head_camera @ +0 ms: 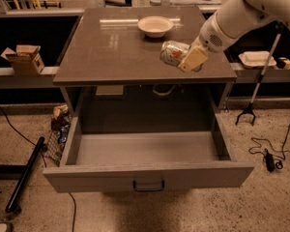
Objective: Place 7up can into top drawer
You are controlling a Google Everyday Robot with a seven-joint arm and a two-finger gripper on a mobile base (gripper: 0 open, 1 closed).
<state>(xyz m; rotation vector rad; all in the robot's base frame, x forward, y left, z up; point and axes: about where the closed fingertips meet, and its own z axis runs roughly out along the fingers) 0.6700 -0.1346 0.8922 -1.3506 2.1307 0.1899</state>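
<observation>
Camera view, arm (237, 18) slanting down from upper right, gripper (184, 59) clamped on tilted 7up can (171, 52)

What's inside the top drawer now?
Only bare floor shows in the top drawer; its front panel hides the nearest strip. The 7up can is up at the cabinet top, beside the hand.

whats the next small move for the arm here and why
Probably carry the raised can forward, toward the open drawer. The pincer is at the can, near the tabletop's front edge, and the drawer stands pulled open below, so the can, already lifted, can be carried forward over the edge.
</observation>
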